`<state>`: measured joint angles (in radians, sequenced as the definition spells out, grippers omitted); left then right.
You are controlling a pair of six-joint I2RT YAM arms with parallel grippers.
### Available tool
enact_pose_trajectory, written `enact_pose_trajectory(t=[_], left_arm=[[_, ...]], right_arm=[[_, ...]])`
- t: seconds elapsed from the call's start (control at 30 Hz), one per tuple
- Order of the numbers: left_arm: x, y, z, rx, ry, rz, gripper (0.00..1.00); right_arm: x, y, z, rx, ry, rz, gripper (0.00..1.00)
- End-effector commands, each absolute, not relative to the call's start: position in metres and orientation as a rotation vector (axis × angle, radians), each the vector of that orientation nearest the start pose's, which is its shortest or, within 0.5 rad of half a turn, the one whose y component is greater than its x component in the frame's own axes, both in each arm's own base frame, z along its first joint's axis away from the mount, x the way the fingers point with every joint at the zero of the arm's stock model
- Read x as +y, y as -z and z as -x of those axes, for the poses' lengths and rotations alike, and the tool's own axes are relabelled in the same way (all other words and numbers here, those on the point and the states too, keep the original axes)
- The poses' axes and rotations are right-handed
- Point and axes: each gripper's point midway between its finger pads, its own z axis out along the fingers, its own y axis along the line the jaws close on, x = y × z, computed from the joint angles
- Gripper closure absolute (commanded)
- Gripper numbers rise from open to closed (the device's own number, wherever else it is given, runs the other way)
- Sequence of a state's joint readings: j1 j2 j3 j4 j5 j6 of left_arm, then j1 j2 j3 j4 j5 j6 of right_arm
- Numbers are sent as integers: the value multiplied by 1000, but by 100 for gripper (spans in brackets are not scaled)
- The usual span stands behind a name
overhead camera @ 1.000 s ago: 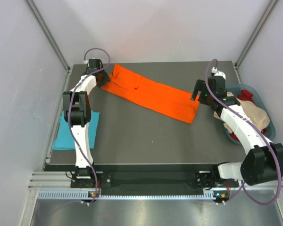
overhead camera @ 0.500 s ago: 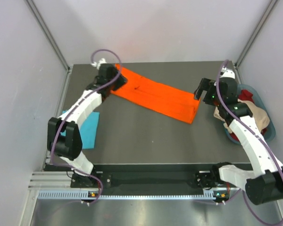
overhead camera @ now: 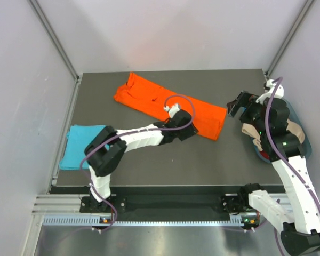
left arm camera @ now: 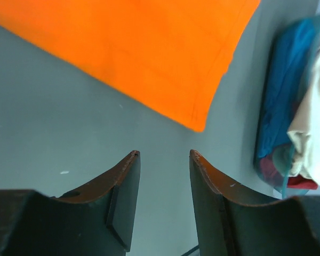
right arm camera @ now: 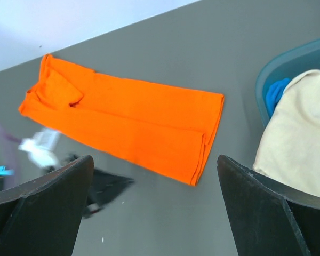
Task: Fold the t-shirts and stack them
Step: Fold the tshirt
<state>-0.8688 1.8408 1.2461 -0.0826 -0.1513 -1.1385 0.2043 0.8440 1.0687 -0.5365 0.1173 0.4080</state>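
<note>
The orange t-shirt lies folded into a long strip, slanting across the far half of the table. My left gripper reaches across to the strip's near edge, close to its right end. In the left wrist view its fingers stand apart over bare table, with the orange t-shirt's corner just ahead and nothing between them. My right gripper hovers wide open and empty, off the strip's right end, looking down on the orange t-shirt. The turquoise t-shirt lies folded at the table's left edge.
A blue basket with beige, red and blue clothes stands at the table's right edge, under my right arm; its rim and a beige cloth show in the right wrist view. Grey walls enclose the table.
My left arm swung from the orange shirt's far-left end across to its near edge by the right end. My right gripper drew back to the right and opened wider.
</note>
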Motion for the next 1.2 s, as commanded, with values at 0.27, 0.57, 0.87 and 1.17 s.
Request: enact_pose_trajectory(t=[0.27,0.57,0.87,1.17], left_arm=[[-471,-91,-331,2282,982,787,55],[-496,-69,-328,2242,1086,1011,57],[-509,-49,-328,2258,1052,1040,57],[-508,-31,-318,2304,990,1049,67]], right_arm=[[56,-349,-255,1778,-382,-254,0],[52,-349,-251,1771,-358,-247,0],[50,-349,-247,1765,-352,-242,0],[50,-347,-249,1769,-348,-244,0]])
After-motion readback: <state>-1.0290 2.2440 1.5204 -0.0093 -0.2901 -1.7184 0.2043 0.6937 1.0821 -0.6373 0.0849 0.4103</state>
